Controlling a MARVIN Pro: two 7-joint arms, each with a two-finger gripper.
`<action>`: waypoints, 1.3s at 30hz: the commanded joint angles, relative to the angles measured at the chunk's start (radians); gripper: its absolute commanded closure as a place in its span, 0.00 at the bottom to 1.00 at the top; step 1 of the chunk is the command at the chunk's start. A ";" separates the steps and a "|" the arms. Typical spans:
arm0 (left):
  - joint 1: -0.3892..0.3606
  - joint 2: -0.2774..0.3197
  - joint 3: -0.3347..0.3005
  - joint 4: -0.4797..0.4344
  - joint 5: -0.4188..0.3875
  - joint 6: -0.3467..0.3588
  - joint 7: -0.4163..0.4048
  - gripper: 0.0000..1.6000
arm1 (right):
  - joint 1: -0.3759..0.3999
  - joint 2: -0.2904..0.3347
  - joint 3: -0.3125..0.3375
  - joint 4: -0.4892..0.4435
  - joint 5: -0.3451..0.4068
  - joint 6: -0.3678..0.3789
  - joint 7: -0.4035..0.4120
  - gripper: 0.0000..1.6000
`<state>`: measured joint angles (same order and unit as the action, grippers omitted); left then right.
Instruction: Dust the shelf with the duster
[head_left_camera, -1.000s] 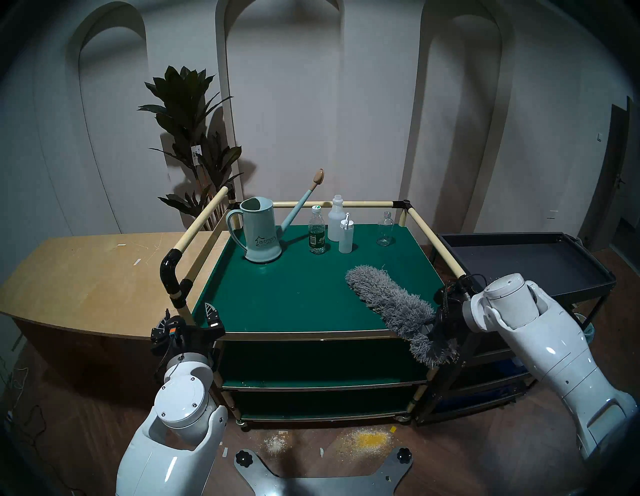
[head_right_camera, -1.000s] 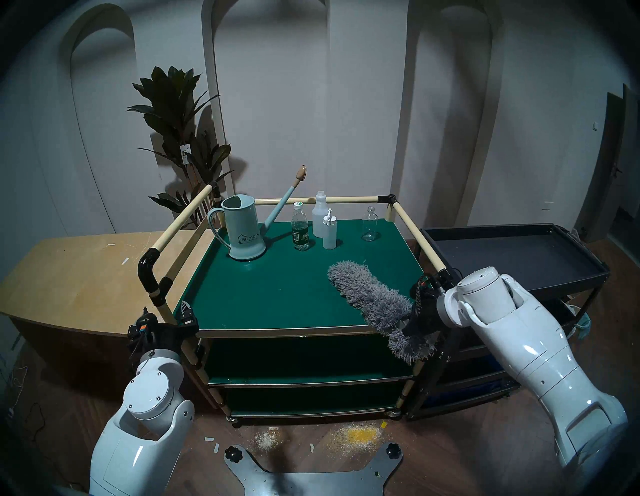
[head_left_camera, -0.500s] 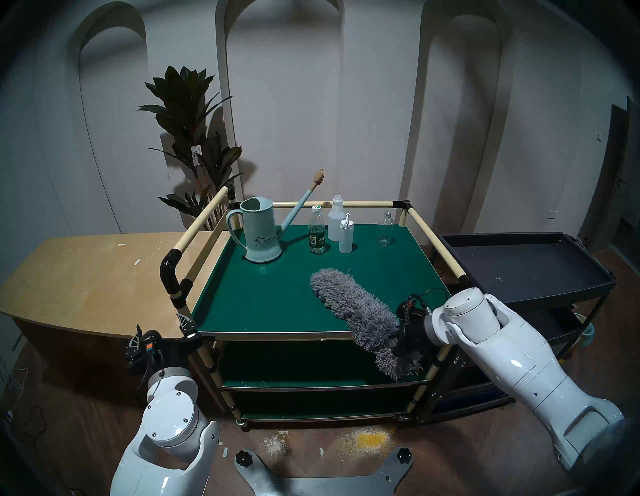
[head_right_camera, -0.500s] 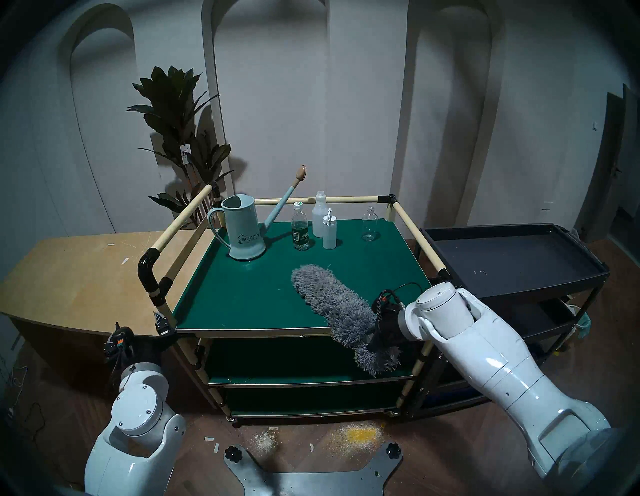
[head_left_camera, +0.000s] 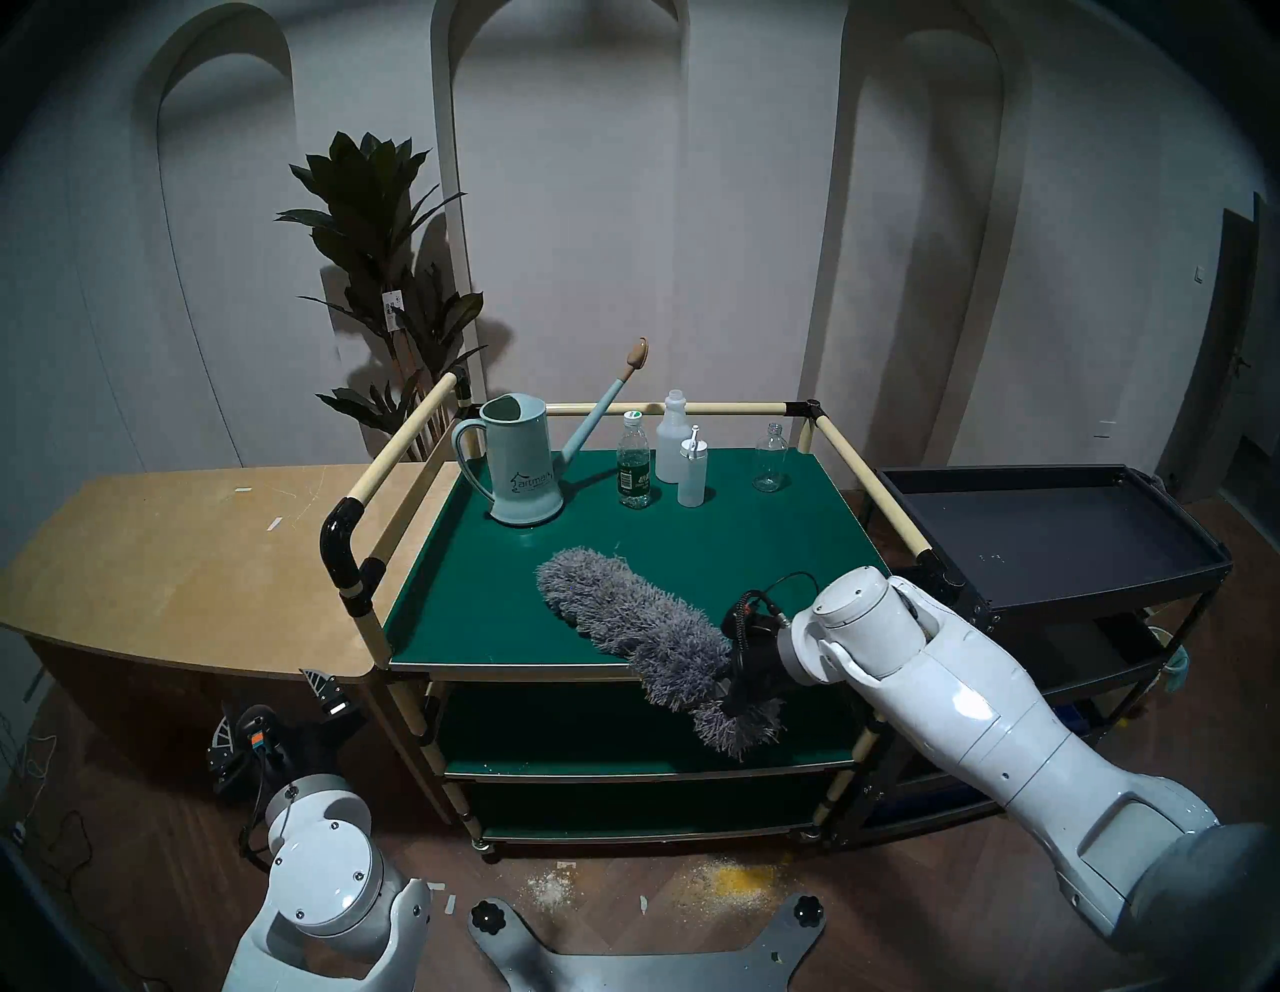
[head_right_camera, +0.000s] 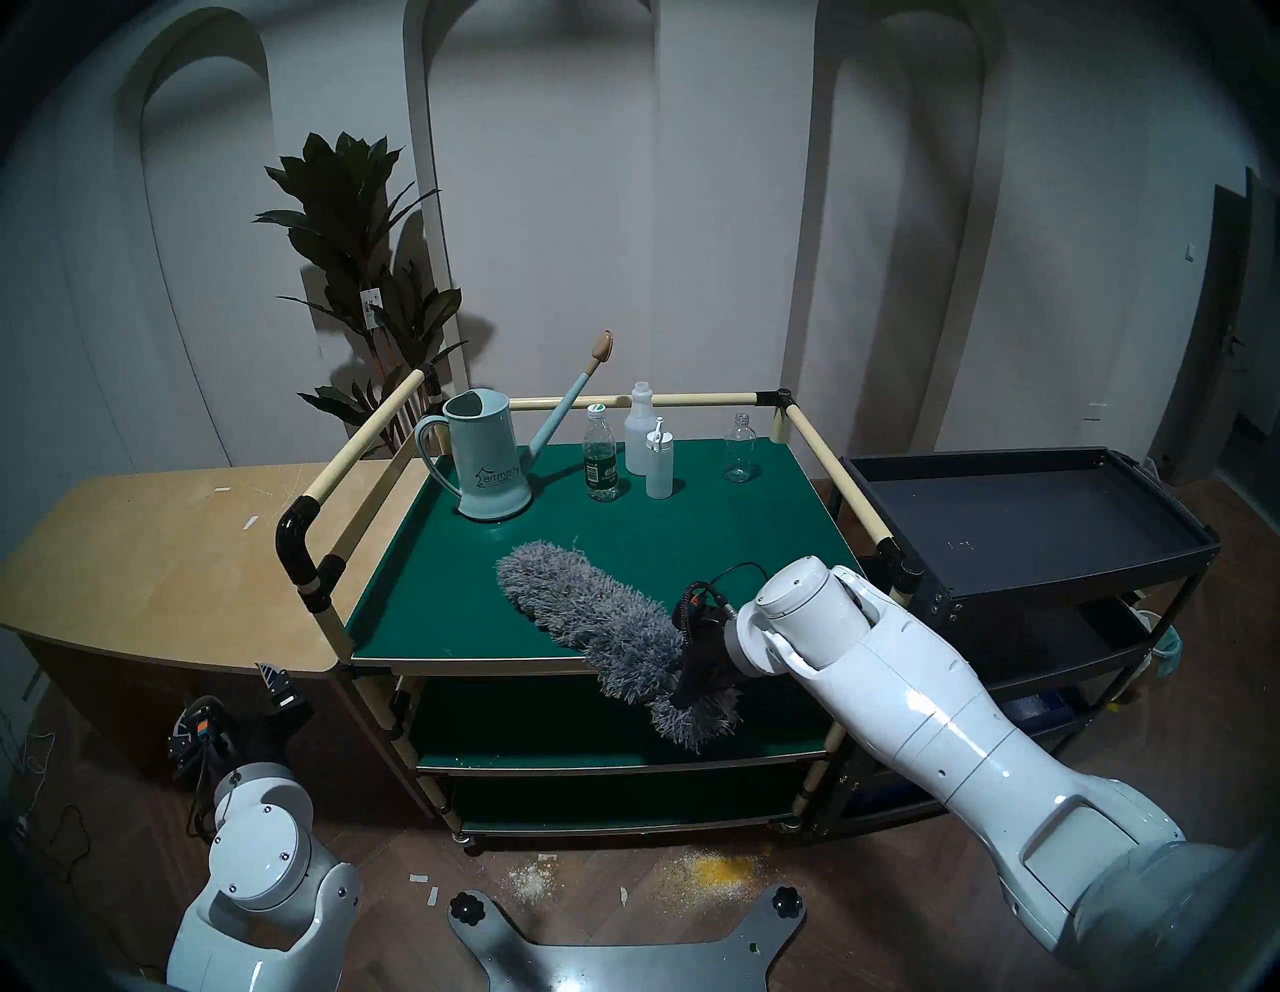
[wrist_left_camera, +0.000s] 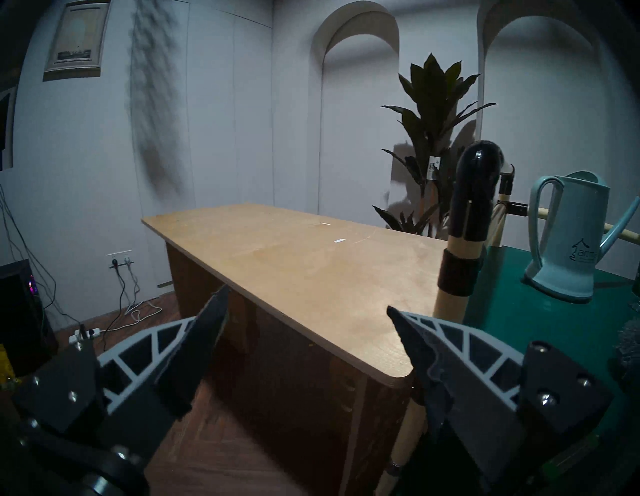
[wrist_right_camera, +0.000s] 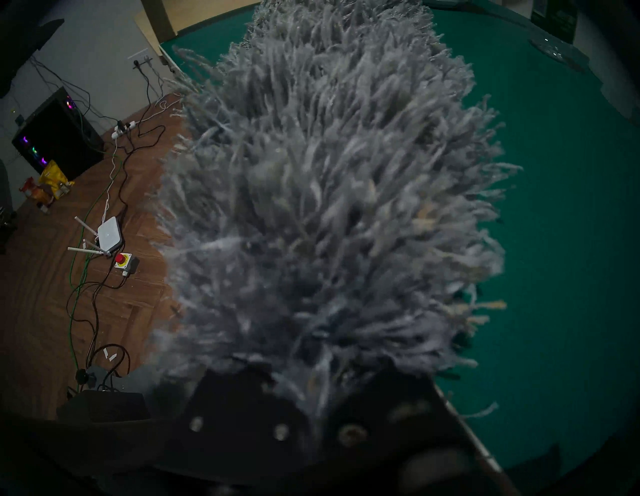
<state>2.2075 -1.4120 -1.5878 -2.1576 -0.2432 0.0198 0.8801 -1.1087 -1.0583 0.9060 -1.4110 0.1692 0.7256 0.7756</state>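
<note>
Shelf (head_left_camera: 485, 609): green top board under right fingers. Duster (head_left_camera: 623, 616): lying along board ahead of right fingers (head_left_camera: 734, 693), tail overhanging front edge, pinched tight. Left fingers (wrist_left_camera: 308, 315): spread, empty, left of shelf corner.

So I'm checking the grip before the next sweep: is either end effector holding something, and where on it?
The right end effector clamps the duster near its near end; the left end effector is open, empty.

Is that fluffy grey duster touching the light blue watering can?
Apart. In the head view, bare green board separates the duster from the watering can.
</note>
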 joint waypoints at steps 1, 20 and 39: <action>0.035 -0.018 -0.020 -0.029 0.007 -0.035 0.026 0.00 | 0.102 -0.089 -0.049 0.015 -0.022 -0.001 0.028 1.00; 0.123 -0.069 -0.068 -0.035 -0.004 -0.139 0.081 0.00 | 0.218 -0.125 -0.263 -0.078 -0.075 -0.020 0.266 1.00; 0.104 -0.017 -0.053 -0.012 -0.012 -0.186 -0.002 0.00 | 0.208 0.006 -0.098 -0.190 0.028 0.081 0.271 1.00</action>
<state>2.3435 -1.4732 -1.6455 -2.1627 -0.2567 -0.1723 0.9237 -0.8992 -1.1008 0.6828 -1.5979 0.1474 0.7560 1.0813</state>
